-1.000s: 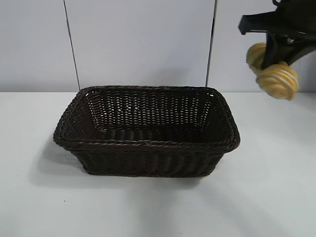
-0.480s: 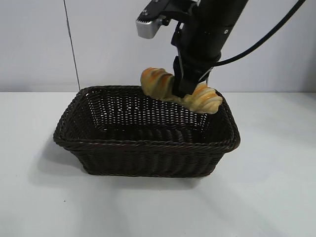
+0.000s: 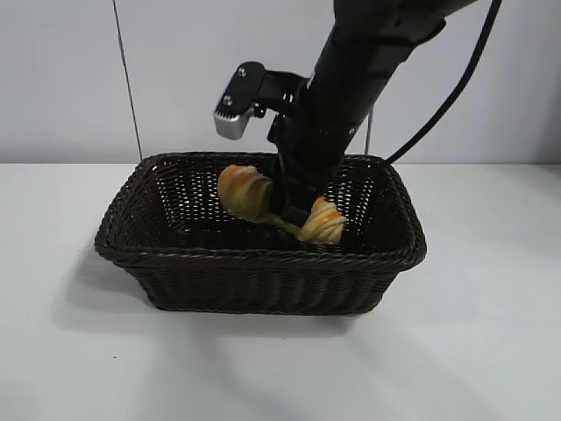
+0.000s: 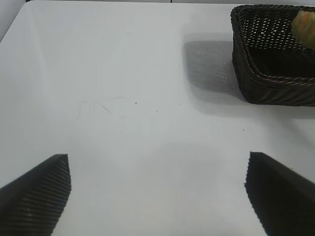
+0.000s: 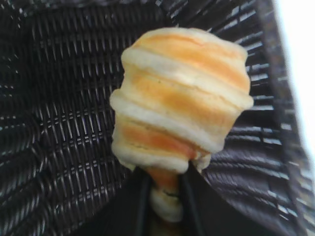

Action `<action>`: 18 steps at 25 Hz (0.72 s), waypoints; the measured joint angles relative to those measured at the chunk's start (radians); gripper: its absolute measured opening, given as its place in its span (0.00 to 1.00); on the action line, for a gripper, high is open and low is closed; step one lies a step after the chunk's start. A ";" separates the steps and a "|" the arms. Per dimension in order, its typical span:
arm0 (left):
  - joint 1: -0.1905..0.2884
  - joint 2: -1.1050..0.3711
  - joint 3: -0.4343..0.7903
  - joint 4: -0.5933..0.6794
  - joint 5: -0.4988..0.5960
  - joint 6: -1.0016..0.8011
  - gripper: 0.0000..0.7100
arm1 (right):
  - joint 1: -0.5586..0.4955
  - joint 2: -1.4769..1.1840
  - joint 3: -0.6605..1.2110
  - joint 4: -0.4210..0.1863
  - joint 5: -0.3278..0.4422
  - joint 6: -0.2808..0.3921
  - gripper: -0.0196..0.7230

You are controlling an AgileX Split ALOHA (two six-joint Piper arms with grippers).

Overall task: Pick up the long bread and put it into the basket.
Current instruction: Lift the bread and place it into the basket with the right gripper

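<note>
The long bread (image 3: 244, 193), golden-yellow with orange-brown ridges, hangs tilted inside the dark brown wicker basket (image 3: 263, 256), its lower end toward the right. My right gripper (image 3: 292, 213) reaches down into the basket from above and is shut on the loaf's pinched middle. In the right wrist view the long bread (image 5: 182, 93) bulges past the right gripper (image 5: 166, 189), with the basket's weave (image 5: 59, 98) close behind it. Whether the loaf touches the basket floor is hidden. My left gripper (image 4: 156, 162) stands open over bare table, well away from the basket (image 4: 261, 78); an end of the long bread (image 4: 306, 24) shows inside.
The basket stands mid-table on a white tabletop (image 3: 491, 351), with a pale wall (image 3: 70, 79) close behind. The right arm's camera housing (image 3: 237, 105) hangs above the basket's back rim.
The right arm has carried the long bread from high at the right, leftward over the basket and then down inside it. The left gripper has stayed still.
</note>
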 joint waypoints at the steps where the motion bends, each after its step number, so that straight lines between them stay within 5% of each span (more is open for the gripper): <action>1: 0.000 0.000 0.000 0.000 0.000 0.000 0.98 | 0.000 0.000 -0.007 0.003 0.009 0.000 0.22; 8: 0.000 0.000 0.000 0.000 0.000 0.000 0.98 | 0.000 0.000 -0.059 0.012 0.051 0.024 0.85; 13: 0.000 0.000 0.000 0.000 0.000 0.001 0.98 | 0.000 0.000 -0.116 0.010 0.104 0.133 0.94; 18: 0.000 0.000 0.000 0.000 0.000 0.001 0.98 | 0.000 0.000 -0.224 0.008 0.215 0.348 0.95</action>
